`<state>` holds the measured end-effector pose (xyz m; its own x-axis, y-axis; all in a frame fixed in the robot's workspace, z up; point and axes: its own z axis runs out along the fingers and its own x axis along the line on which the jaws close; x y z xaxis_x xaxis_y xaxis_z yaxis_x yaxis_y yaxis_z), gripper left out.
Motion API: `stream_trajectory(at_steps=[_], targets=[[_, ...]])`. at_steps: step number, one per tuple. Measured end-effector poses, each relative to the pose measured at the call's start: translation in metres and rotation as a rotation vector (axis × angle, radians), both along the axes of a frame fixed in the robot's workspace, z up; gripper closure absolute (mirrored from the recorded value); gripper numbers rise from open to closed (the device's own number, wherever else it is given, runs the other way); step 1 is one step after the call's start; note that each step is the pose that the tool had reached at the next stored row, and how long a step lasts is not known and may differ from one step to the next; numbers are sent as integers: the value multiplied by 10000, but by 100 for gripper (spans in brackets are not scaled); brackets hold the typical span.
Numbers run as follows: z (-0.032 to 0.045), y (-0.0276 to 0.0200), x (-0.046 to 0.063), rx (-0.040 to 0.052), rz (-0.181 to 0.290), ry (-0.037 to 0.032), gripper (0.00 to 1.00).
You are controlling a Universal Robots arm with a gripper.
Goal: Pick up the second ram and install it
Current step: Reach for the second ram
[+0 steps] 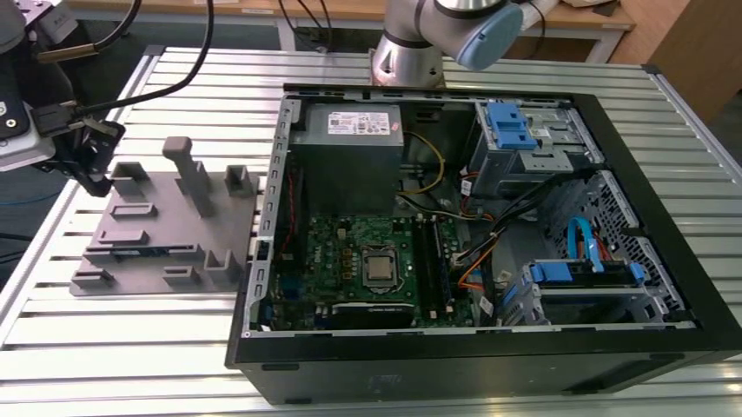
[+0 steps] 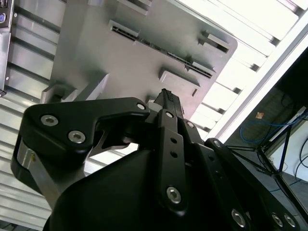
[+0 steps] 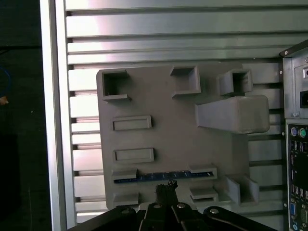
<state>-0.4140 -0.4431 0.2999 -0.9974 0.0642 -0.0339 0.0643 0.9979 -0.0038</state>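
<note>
The second ram (image 3: pixel 163 177) stood on its long edge in a slot of the grey holder plate (image 3: pixel 183 130). It showed as a thin blue-green strip between two raised grey lips. It lay just beyond the tips of the fingers and below them, apart from them, with nothing touching it. Its long axis ran crosswise to the line the fingers pointed along and roughly parallel to the spread of the black links behind them. The tips were aimed near the middle of its length.

The gripper (image 3: pixel 166 187) had its two fingers drawn together into one narrow dark tip, with nothing held between them.

The plate looked like matte grey plastic, moulded into rectangular pockets, low ribs and open-sided brackets. A tall, blunt post (image 3: pixel 236 114) rose past the ram, off to one side of the fingers. Beneath the plate ran the slatted aluminium table (image 3: pixel 144 29), bright and ridged. Further out on the post's side, well apart from the fingers, stood the open black computer case (image 1: pixel 487 356), its green motherboard (image 1: pixel 360 248) lying flat inside
</note>
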Motion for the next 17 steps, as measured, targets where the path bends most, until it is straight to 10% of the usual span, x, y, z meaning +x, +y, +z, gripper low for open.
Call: stream_trajectory(at_steps=[17], targets=[[-103,0,27,-2,0,0,89]])
